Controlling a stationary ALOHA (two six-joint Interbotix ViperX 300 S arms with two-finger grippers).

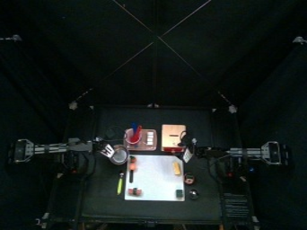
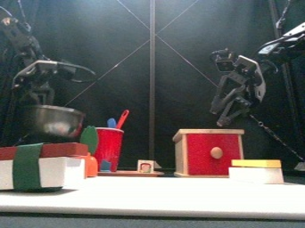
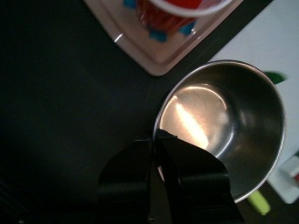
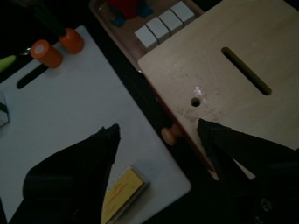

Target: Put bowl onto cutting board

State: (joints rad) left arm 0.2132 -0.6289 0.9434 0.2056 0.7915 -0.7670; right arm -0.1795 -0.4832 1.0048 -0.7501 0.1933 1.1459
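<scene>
A: Where do we see the bowl (image 3: 222,118)?

B: We see it lifted off the worktop (image 1: 102,180), gripped at its rim by the left end effector (image 3: 158,162), whose jaws are clenched on the near edge. In the front view the bowl (image 2: 53,118) hangs in the air at the left, above a red, white and green box (image 2: 42,166). From above it sits just beside the cutting board's (image 1: 156,193) left upper corner, not over it.

A: And the right end effector (image 4: 163,144)?

B: We find it released, jaws spread wide, hovering over the board's edge where it meets a tan wooden panel (image 4: 228,74). A yellow block (image 4: 126,192) lies on the board below it.

A: What else do we see nearby?

B: A red cup (image 2: 109,147) and a red wooden box (image 2: 209,151).
</scene>
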